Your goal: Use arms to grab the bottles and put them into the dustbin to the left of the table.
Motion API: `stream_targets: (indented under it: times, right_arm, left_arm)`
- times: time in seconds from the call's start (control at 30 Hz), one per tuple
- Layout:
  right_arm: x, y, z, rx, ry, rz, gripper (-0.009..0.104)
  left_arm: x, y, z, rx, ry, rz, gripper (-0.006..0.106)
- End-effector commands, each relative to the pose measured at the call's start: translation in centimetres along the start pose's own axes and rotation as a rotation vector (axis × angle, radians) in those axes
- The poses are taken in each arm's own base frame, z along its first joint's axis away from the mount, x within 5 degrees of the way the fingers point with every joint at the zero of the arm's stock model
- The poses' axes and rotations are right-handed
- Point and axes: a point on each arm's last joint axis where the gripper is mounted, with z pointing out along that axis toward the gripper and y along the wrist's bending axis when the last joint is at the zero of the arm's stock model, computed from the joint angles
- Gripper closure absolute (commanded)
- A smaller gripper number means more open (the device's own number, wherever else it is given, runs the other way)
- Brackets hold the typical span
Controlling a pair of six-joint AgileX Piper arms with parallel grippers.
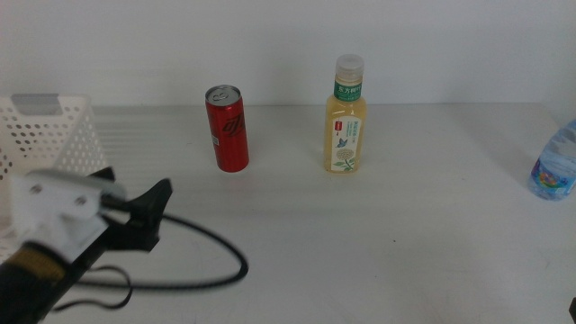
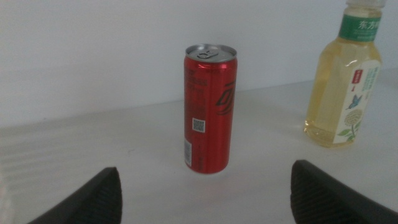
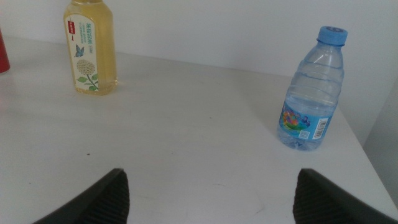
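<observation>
Dustbin (image 1: 49, 135): white perforated basket at the table's (image 1: 378, 261) far left edge, no bottle seen inside. Left gripper (image 1: 148, 216): well above the table just right of the bin, jaws spread wide and empty, aimed at the can. Red soda can (image 1: 228, 128): upright, well apart from the gripper. Tea bottle (image 1: 346, 117): upright, right of the can. Water bottle (image 1: 555, 164): upright at the right edge. Right gripper (image 3: 208, 202): waiting, jaws apart, empty, facing the water bottle. Step judged: approach to the first grasp; next, advance the left jaws around the can and close.
</observation>
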Motion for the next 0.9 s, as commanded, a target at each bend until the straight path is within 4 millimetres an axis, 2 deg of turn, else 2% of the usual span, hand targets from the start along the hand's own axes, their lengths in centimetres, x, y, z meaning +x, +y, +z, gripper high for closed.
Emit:
stream_targets:
  times: [0.0,0.67,0.87]
  right_arm:
    - [-1.0,-0.1,-0.3,0.017,-0.104,-0.015,0.023]
    - [-1.0,-0.1,-0.3,0.017,-0.104,-0.015,0.023]
    - [-1.0,-0.1,-0.3,0.017,-0.104,-0.015,0.023]
  left_arm:
    - [-1.7,0.0,1.7,0.027,-0.1,0.008,0.013]
    - [-1.2,1.2,13.7,0.17,-0.083,-0.047,0.013]
    - [-0.7,0.5,16.9,0.174,-0.021,-0.029,0.013]
